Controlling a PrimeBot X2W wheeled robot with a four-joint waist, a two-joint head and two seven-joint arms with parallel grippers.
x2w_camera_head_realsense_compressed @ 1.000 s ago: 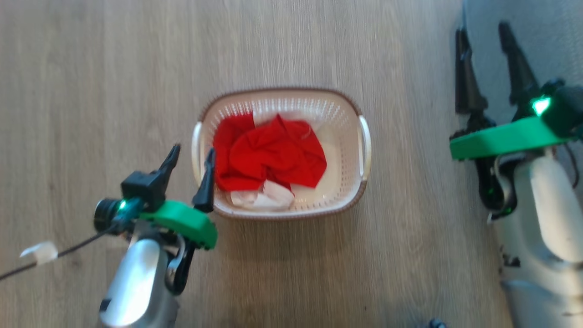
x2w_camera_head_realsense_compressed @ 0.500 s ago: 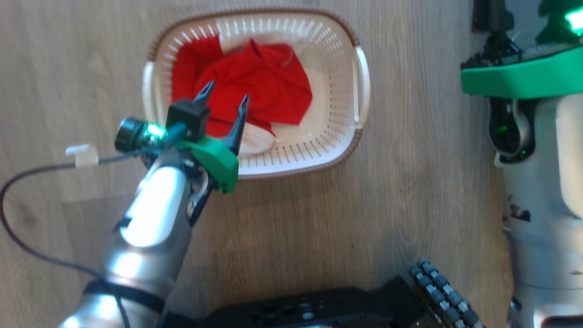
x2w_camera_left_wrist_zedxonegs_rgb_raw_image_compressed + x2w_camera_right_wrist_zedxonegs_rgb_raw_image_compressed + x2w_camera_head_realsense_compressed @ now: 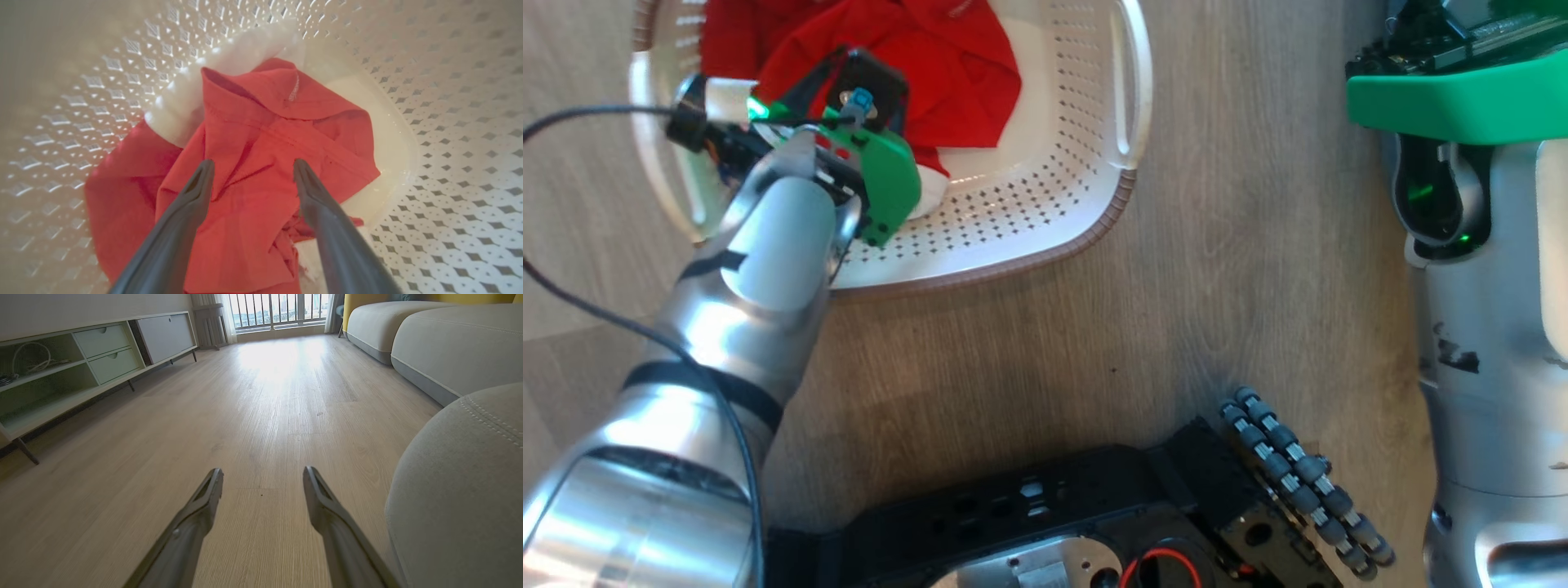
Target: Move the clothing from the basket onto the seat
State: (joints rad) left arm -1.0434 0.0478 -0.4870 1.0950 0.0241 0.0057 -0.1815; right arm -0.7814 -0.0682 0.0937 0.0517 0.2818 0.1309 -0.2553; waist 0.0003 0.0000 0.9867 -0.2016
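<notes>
In the head view the basket (image 3: 1029,204) sits on the wooden floor (image 3: 1241,269) at the upper left. The clothing (image 3: 947,73) lies bunched inside it, red with a white patch at its lower edge. The left arm (image 3: 760,261) reaches over the basket's near rim and down into it, its green wrist mount (image 3: 890,175) over the red cloth. The right arm (image 3: 1494,343) stands at the right edge, well apart from the basket, and the robot's black base (image 3: 1013,514) shows at the bottom. In the left wrist view the left gripper (image 3: 253,175) points down into the basket with its two fingers (image 3: 179,220) spread wide and nothing between them. The tips hang over the middle of the red cloth, and whether they touch it cannot be told. White fabric shows past the red at the top and beside the right finger, and the perforated wall rings the heap. In the right wrist view the right gripper (image 3: 263,477) is spread wide and holds nothing, low over the floor. The grey seat (image 3: 457,498) is just beside its right finger, a low cabinet (image 3: 81,363) runs along the left wall, and a window (image 3: 282,308) is at the far end
</notes>
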